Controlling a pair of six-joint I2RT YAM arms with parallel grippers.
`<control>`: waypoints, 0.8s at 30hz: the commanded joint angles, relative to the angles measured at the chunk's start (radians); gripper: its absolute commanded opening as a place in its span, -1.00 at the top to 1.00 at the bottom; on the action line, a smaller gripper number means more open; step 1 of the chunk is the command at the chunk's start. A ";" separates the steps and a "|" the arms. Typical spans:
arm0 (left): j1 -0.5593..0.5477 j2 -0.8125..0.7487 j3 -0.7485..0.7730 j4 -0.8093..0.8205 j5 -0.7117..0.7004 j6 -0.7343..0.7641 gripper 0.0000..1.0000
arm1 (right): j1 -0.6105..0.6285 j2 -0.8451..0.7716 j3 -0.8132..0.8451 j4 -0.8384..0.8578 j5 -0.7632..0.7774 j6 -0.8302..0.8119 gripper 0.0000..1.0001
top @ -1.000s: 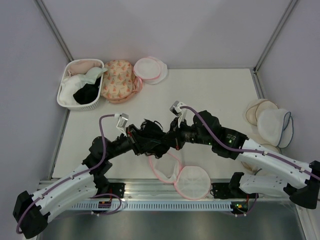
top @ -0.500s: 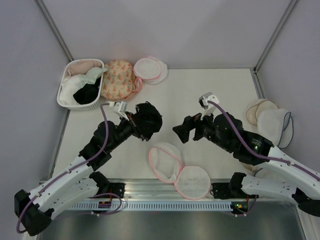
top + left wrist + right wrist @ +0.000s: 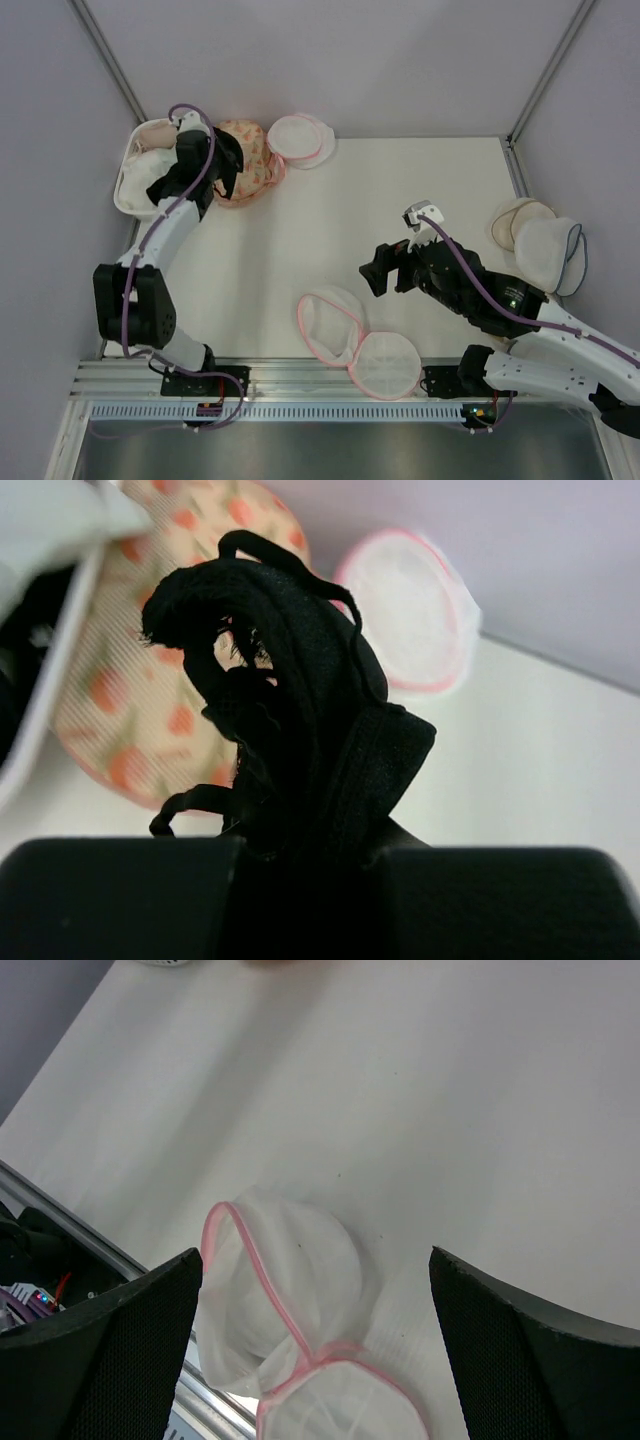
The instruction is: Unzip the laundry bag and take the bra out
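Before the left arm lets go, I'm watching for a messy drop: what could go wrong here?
The bra dangles loose straps over the peach floral bag, not the basket; released here, it may miss or snag. The opened laundry bag overhangs the table's near edge and might slide off.

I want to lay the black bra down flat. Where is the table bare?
Bare: the wide middle between the floral bag and the open laundry bag, and the back right between the pink-edged bag and the blue-edged domes. Crowded: the back left corner around the basket.
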 commanded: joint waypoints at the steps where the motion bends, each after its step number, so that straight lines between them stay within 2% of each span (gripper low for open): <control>1: 0.101 0.165 0.274 -0.024 -0.007 0.086 0.95 | 0.003 -0.006 -0.030 -0.008 0.001 0.022 -0.96; 2: 0.128 0.261 0.328 -0.037 -0.007 0.105 0.95 | 0.003 0.003 -0.037 -0.003 0.003 0.023 -0.96; 6: 0.214 0.482 0.627 -0.124 -0.036 0.140 0.95 | 0.000 0.049 -0.078 0.041 -0.043 0.037 -0.96; 7: 0.239 0.530 0.744 -0.162 -0.047 0.145 0.95 | 0.000 0.063 -0.086 0.062 -0.055 0.045 -0.96; 10: 0.301 0.679 0.944 -0.213 -0.059 0.136 0.95 | -0.005 0.129 -0.092 0.086 -0.083 0.049 -0.96; 13: 0.364 0.778 1.046 -0.222 -0.058 0.102 0.95 | -0.009 0.186 -0.075 0.096 -0.100 0.039 -0.96; 16: 0.412 0.822 1.045 -0.213 -0.025 0.065 0.95 | -0.021 0.229 -0.055 0.102 -0.111 0.023 -0.96; 20: 0.431 0.837 1.023 -0.253 -0.009 0.037 -0.23 | -0.046 0.295 -0.035 0.113 -0.157 0.006 -0.95; 21: 0.432 0.833 1.019 -0.259 -0.009 0.033 -0.83 | -0.051 0.302 -0.034 0.118 -0.161 0.003 -0.95; 22: 0.432 0.825 1.008 -0.262 -0.012 0.027 -0.99 | -0.054 0.309 -0.034 0.127 -0.164 0.006 -0.96; 24: 0.432 0.782 0.982 -0.268 -0.015 -0.006 -0.99 | -0.057 0.309 -0.044 0.142 -0.166 0.008 -0.96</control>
